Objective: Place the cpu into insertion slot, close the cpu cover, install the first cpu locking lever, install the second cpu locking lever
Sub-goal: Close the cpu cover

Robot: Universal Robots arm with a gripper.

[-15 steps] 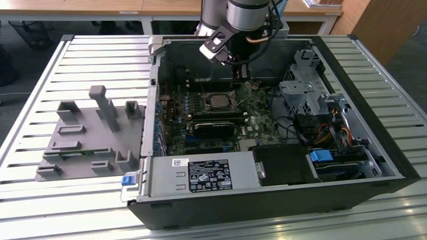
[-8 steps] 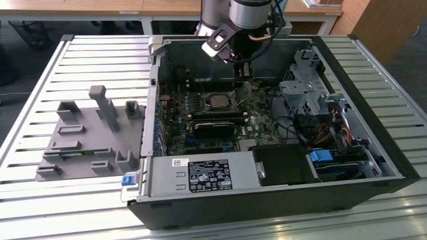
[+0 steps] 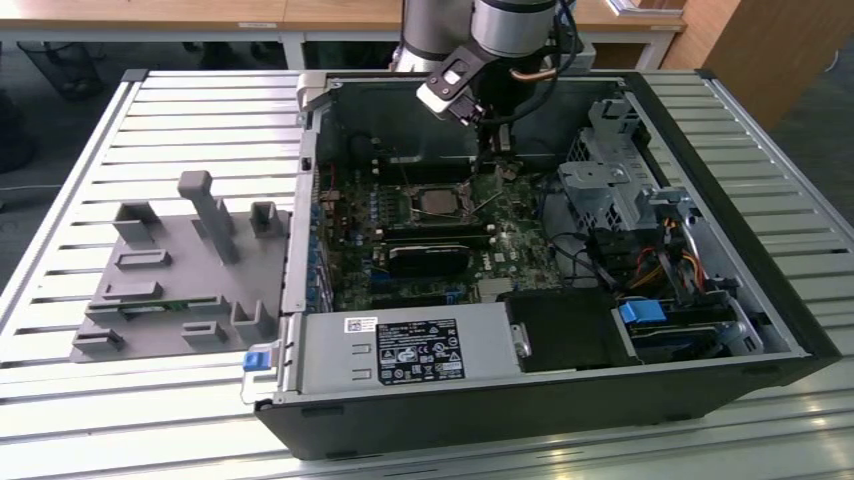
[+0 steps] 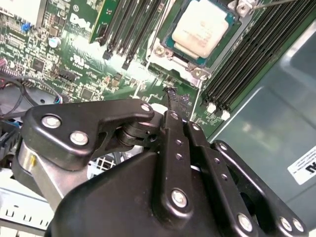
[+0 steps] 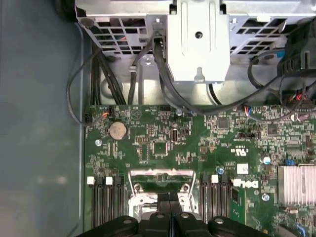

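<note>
cpu (image 4: pixel 203 25) seated flat in the insertion slot (image 3: pixel 415 200), silvery top up, with the cpu cover (image 4: pixel 177 61) apparently lying down around it. gripper (image 4: pixel 177 101) low over the board just beside the slot, fingertips pinched together, nothing visible between them. thin wire locking lever (image 3: pixel 486 205) angled away from the slot's edge, seemingly not latched. likely trouble: narrow tip slipping off the springy wire and letting it snap back, or dragging across the small board parts and the black memory slots (image 4: pixel 247 54) flanking the slot. also possible: off-centre push on the cover, shifting the chip on its contacts.
</note>
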